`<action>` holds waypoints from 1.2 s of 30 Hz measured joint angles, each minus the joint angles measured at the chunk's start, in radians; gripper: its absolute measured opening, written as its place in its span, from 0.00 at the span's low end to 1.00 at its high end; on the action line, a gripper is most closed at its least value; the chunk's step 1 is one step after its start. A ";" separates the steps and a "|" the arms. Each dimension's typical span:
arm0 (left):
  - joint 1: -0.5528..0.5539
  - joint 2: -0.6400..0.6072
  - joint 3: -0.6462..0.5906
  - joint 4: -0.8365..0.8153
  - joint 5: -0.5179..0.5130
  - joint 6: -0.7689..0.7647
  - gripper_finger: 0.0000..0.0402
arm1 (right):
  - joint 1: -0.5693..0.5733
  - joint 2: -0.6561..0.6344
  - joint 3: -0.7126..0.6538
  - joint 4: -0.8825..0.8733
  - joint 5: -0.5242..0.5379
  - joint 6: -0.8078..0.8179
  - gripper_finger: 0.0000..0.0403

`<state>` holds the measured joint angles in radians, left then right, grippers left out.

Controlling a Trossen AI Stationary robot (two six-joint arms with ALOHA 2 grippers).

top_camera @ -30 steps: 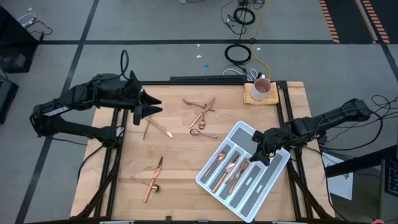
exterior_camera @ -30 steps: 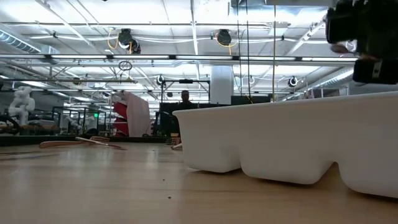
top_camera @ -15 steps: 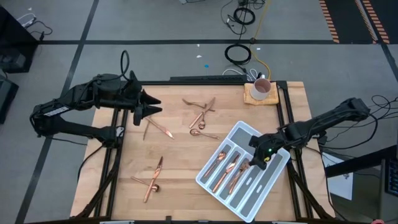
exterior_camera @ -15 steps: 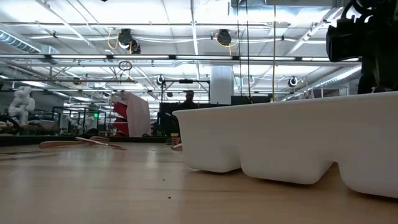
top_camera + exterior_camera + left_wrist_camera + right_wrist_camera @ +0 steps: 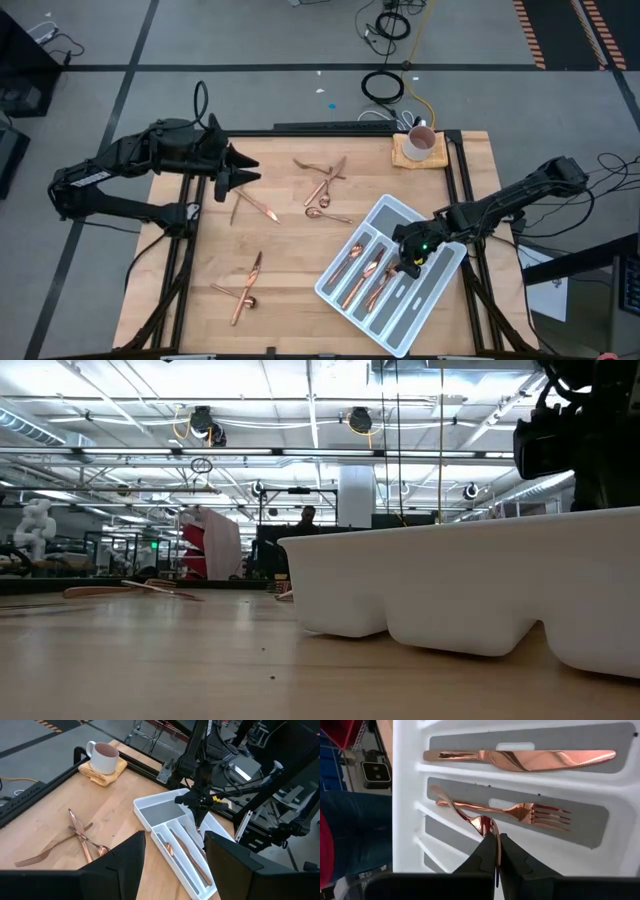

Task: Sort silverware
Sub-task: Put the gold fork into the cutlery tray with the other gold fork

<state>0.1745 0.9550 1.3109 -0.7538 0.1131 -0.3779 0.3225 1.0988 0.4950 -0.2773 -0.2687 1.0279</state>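
Right now the right gripper (image 5: 496, 851), pinched shut on a copper fork (image 5: 470, 817), hangs over the grey tray (image 5: 440, 280) at the table's near right, above the compartment holding a fork (image 5: 530, 812). Next, I judge, it must lower and release. Meanwhile the left gripper (image 5: 240, 168) waits half open at far left. Other silverware (image 5: 322, 186) lies scattered mid-table; the held fork's tines are partly hidden.

One divided tray (image 5: 432, 292) at four o'clock on the worktop (image 5: 290, 270), with three copper pieces (image 5: 362, 268) lying in its slots. Three loose clusters of silverware outside it: about four pieces (image 5: 322, 185) at twelve o'clock, one or two (image 5: 256, 205) at ten, two (image 5: 243, 290) at seven. One mug (image 5: 421, 141) on one cloth (image 5: 403, 154) at one o'clock.
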 joint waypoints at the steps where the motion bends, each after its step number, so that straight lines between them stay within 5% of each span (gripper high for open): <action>1: 0.000 0.000 0.000 0.000 0.000 0.000 0.52 | 0.000 0.009 0.000 0.004 0.000 0.000 0.00; 25: 0.000 0.000 0.000 0.000 0.000 0.028 0.52 | -0.003 0.192 0.000 0.091 -0.022 0.009 0.01; 36: 0.000 0.000 0.000 -0.001 0.001 0.052 0.52 | -0.003 0.192 0.000 0.078 0.003 0.022 0.17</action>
<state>0.1745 0.9550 1.3109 -0.7544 0.1139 -0.3257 0.3199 1.2907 0.4950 -0.1996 -0.2654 1.0498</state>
